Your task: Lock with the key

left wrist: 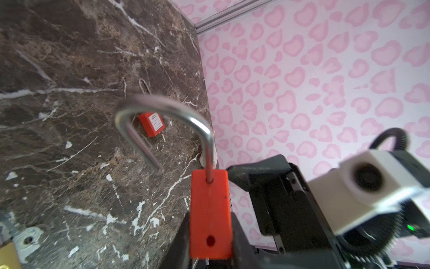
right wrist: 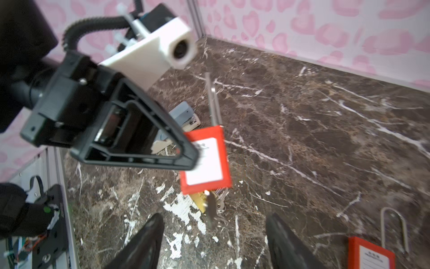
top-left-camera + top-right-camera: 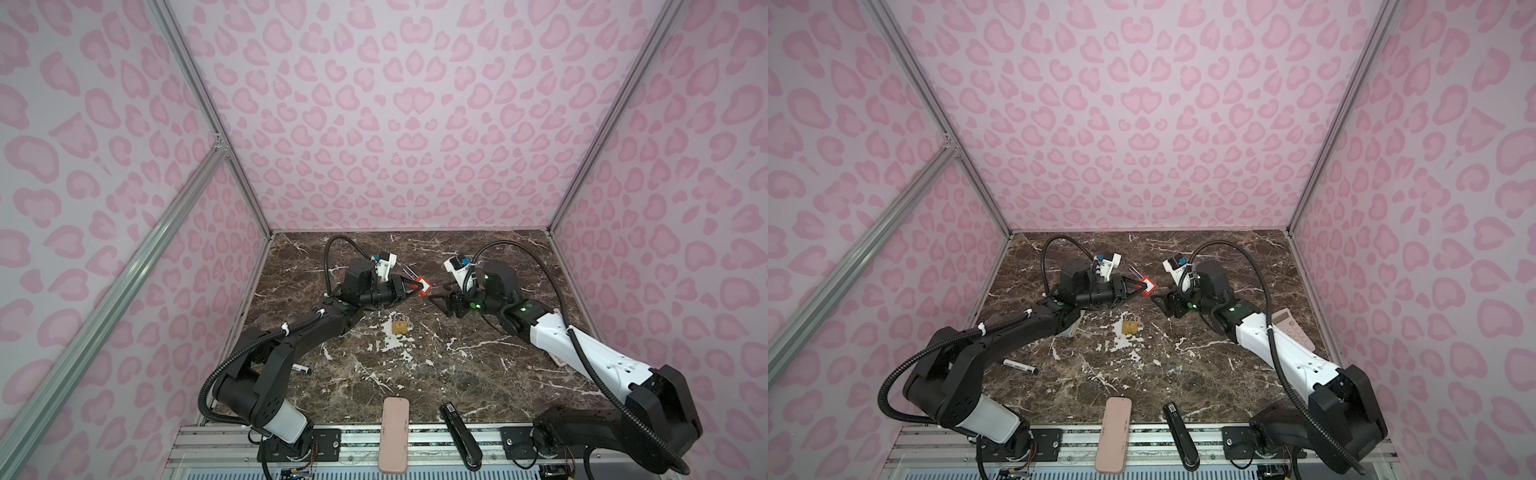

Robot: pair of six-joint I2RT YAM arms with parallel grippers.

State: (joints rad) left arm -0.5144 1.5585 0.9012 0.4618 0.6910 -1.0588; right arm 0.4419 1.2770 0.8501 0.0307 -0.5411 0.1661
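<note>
— Above the far middle of the dark brown marble desk (image 3: 478, 374), what has the left hand (image 3: 415, 289) got?
— It is clamped on the red plastic padlock (image 3: 424, 286), which it holds off the desk. The left wrist view shows the bent steel shackle (image 1: 162, 103) swung out, its free end clear of the body.
— And the key?
— A small dark key (image 2: 210, 208) sticks out of the body's end opposite the shackle. It is blurred, so I cannot tell how deep it sits.
— The right hand (image 2: 215, 219)?
— Its jaws stand wide apart, gripping nothing. In both top views it faces the padlock from the right, close by. I cannot tell whether it touches the key.
— Anything else on the desk?
— A second red padlock (image 1: 152, 124) lies flat near the right hand. A brass padlock (image 3: 400, 326) lies nearer the front, below the two hands. A pale pink oblong case (image 3: 393, 434) and a black stapler (image 3: 459, 432) sit at the front edge.
</note>
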